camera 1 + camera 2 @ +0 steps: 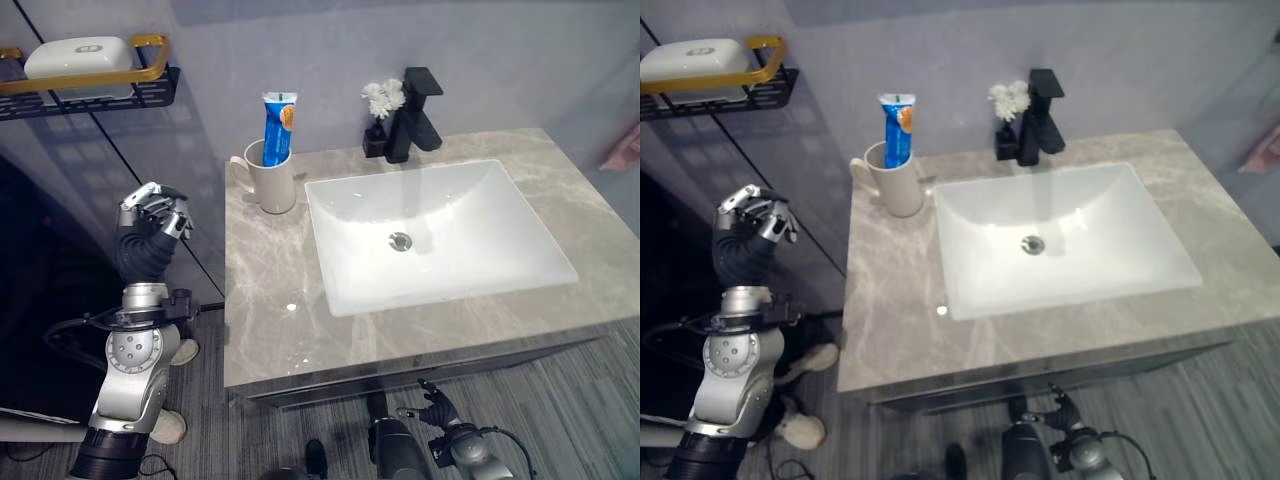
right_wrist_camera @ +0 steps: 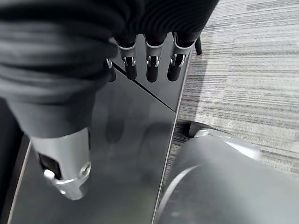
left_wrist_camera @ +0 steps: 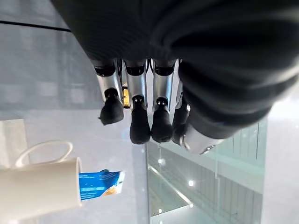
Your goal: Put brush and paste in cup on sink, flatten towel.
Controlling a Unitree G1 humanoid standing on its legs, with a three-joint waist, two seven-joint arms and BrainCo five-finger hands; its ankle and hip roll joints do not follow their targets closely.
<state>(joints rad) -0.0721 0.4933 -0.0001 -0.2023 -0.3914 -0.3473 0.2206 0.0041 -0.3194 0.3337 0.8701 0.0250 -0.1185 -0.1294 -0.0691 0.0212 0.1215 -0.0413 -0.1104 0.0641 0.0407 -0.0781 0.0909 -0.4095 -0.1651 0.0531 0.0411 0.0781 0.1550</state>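
My left robot hand (image 1: 152,212) hangs in the air off the counter's (image 1: 270,320) left edge, at about nine o'clock from the basin, raised on its arm and well apart from everything on the stone. Its fingers (image 3: 140,126) are curled in toward the palm and grip nothing. My right robot hand (image 1: 436,408) sits low at six o'clock, below the counter's front edge, near the dark cabinet front (image 2: 117,154); its fingers (image 2: 152,65) are spread wide open and hold nothing.

The cream cup (image 1: 273,178) stands upright on the counter at about ten o'clock from the sink (image 1: 440,240), just beside the basin's back left corner, its handle turned to the left. The blue paste tube (image 1: 278,127) stands in the cup, leaning slightly, cap end down and flat end up. I cannot tell whether a brush is in the cup as well.

At twelve o'clock behind the basin stands the black faucet (image 1: 417,115), with a small dark vase of white flowers (image 1: 382,100) touching its left side. On the wall at ten o'clock, a black and gold shelf (image 1: 90,88) carries a white soap dish (image 1: 78,55).
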